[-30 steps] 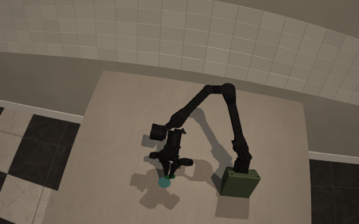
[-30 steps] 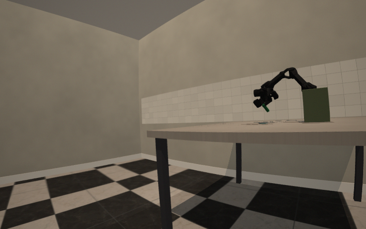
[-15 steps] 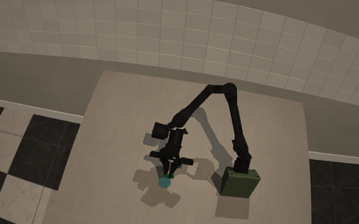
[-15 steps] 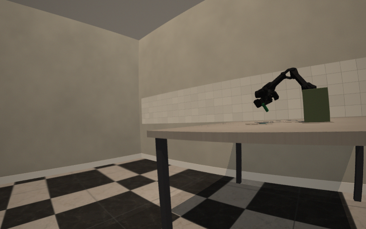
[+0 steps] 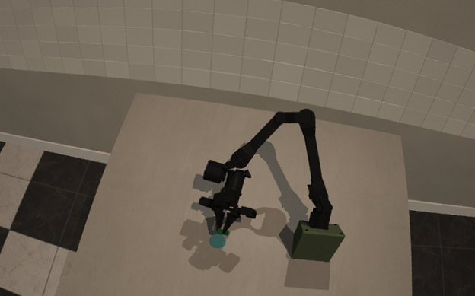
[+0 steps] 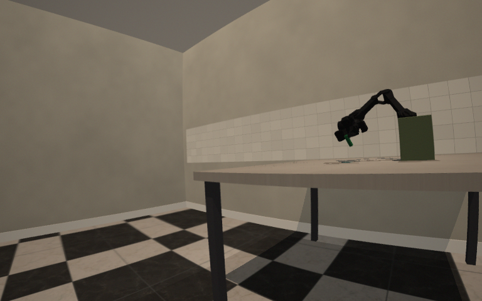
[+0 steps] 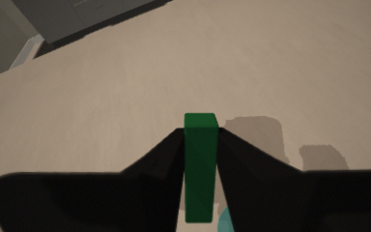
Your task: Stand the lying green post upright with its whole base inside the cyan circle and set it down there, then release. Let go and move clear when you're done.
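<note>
My gripper is shut on the green post, which sits between the two black fingers in the wrist view. In the side view the post hangs tilted, well above the table, sticking down out of the gripper. From above only a small piece of the post shows at the fingertips. The cyan circle lies flat on the table just in front of the fingertips in the overhead view. A sliver of the circle shows at the bottom edge of the wrist view, right of the post.
The arm's olive-green base box stands on the table to the right of the circle. The table edge runs across the side view. The tiled wall lies behind the table.
</note>
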Robot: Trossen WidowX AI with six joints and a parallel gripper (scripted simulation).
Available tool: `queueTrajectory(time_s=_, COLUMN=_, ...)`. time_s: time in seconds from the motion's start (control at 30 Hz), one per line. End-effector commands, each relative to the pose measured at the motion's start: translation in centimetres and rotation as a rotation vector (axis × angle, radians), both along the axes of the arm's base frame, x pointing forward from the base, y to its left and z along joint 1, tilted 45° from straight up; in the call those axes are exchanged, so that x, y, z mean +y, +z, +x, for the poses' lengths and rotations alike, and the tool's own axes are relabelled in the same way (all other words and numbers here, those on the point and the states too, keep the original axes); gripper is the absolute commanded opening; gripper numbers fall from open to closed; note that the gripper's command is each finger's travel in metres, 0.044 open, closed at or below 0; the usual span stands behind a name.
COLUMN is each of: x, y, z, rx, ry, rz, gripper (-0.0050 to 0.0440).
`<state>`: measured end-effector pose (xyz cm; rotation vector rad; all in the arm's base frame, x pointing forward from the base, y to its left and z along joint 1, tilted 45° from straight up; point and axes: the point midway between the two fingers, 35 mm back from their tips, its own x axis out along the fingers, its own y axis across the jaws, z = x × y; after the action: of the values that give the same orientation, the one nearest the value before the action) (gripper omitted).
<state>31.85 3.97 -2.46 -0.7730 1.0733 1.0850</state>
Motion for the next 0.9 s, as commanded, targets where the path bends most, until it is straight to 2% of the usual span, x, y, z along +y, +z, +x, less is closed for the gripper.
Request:
queueTrajectory(time_s=0.0, x=0.0, y=0.8, z=0.3, rx=-0.044, ry=0.011, rz=0.032, gripper=0.0022)
queueTrajectory(time_s=0.87, x=-0.3, y=2.0, z=0.4, rx=-0.168, ry=0.051, rz=0.158, gripper=0.0022)
